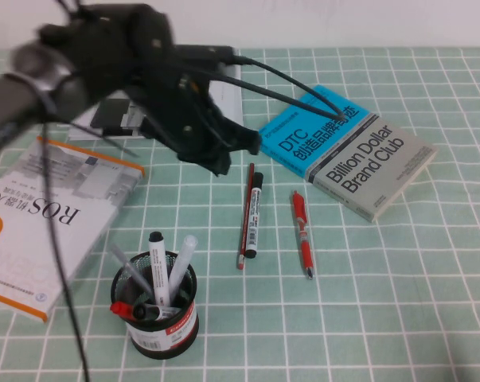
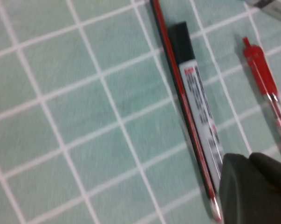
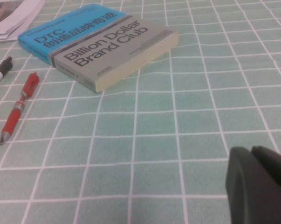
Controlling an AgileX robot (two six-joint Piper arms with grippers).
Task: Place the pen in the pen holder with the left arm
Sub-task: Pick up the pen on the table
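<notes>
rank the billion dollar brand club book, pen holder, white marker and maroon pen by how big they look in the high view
1. Billion Dollar Brand Club book
2. pen holder
3. pen and white marker: close; pen longer, marker thicker.
Left gripper above the table; right gripper wrist-view only.

A table under a mint-green cloth (image 1: 431, 263) with a white grid, a pale wall (image 1: 367, 20) behind it

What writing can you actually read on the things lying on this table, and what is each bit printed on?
"Billion Dollar Brand Club": grey half of the book cover.
"DTC" plus Chinese characters: its blue half.
"ROS" plus Chinese characters: white and orange book.
Marker print and pen holder band: too small to read.
Pen, red clip pen: no text seen.
Left gripper hovers above the pen; right gripper low over the cloth.
</notes>
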